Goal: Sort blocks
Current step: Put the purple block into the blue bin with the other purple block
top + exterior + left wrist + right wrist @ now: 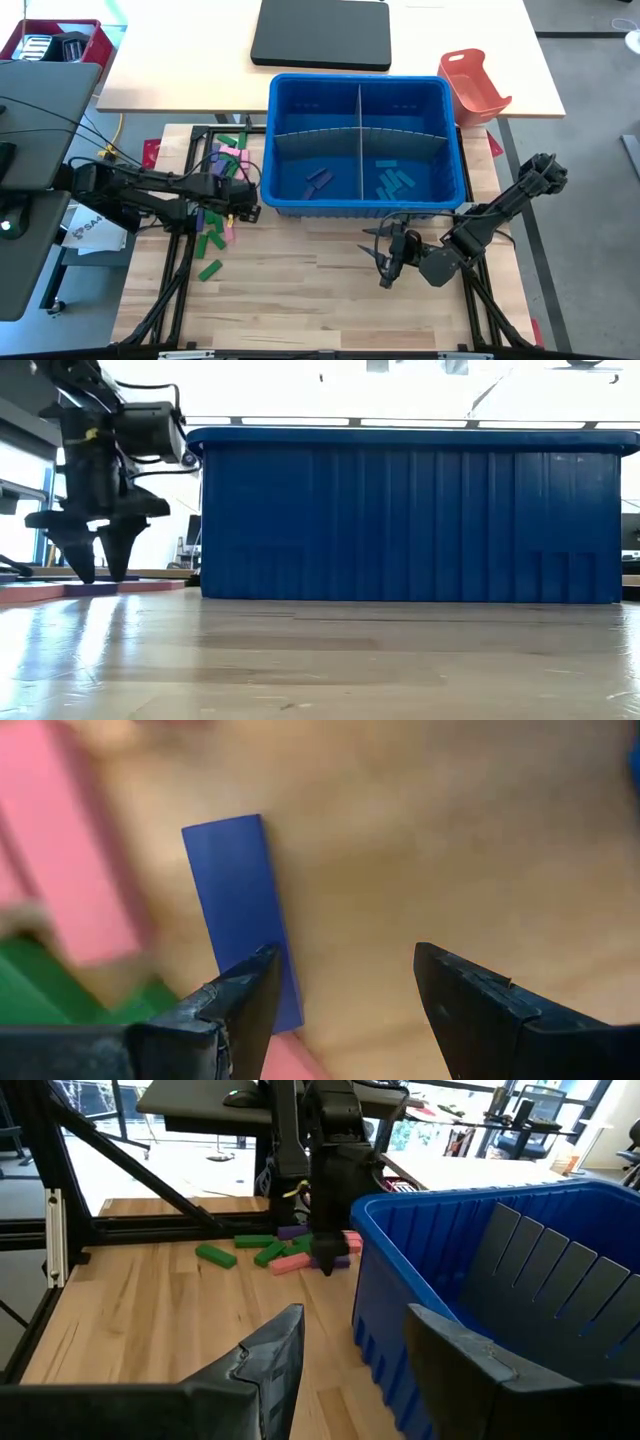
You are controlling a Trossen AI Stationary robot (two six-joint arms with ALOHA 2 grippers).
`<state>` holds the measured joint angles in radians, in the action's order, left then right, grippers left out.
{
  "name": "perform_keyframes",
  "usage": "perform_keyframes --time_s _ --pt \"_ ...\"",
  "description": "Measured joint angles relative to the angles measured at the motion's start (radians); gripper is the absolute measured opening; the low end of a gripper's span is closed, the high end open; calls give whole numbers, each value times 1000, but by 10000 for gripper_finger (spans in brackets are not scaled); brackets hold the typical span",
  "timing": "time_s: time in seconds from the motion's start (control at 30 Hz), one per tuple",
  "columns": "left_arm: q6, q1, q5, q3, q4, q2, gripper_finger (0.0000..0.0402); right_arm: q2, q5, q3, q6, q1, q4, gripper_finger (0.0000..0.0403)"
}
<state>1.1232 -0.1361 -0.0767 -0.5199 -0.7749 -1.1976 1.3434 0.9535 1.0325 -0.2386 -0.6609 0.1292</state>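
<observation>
- Left gripper (243, 205) — fingers spread, holding nothing — hangs over a blue block (240, 910) lying flat on the table (300, 290).
- Loose blocks (222, 190) lie left of the blue bin (455, 150); some lie inside it.
- Right gripper (385, 262), fingers apart and empty, waits before the bin.

bin (455, 150): 1 | arms: 2 | orange-red tray (475, 85): 1 | black pad (322, 33): 1

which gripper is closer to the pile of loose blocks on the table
Left. The left gripper hangs open right over the pile of blocks, beside the blue bin. The right gripper is open, far off in front of the bin.
</observation>
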Motion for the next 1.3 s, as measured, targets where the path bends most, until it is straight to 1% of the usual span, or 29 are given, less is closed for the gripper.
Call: perform_keyframes --time_s 0.07,0.17,0.27,0.33,0.43,0.53,0.63,0.87,1.0,1.07,1.13,1.3 --pt "26 54 29 -21 -2 -1 222 0 0 0 0 0 0 169" --pt "69 126 33 -57 -9 -8 222 0 0 0 0 0 0 169" --pt "100 187 -8 -89 -3 -2 222 0 0 0 0 0 0 169" --pt "132 212 -60 -88 -26 -6 222 0 0 0 0 0 0 169" --pt "197 229 -130 -89 -72 -8 222 0 0 0 0 0 1 169" --pt "228 231 -159 -79 -100 -11 222 0 0 0 0 0 0 169" --pt "255 231 -174 -52 -76 -16 222 0 0 0 0 0 1 169" --pt "306 229 -188 67 37 -17 223 0 0 0 2 0 1 169" --pt "304 229 -196 84 46 -16 219 0 1 0 3 0 1 169" --pt "294 229 -196 83 36 -16 207 0 1 0 3 0 2 169" --pt "289 229 -196 84 27 -16 187 0 1 0 3 0 1 169" --pt "243 229 -203 81 16 -18 104 0 1 0 3 0 1 169"
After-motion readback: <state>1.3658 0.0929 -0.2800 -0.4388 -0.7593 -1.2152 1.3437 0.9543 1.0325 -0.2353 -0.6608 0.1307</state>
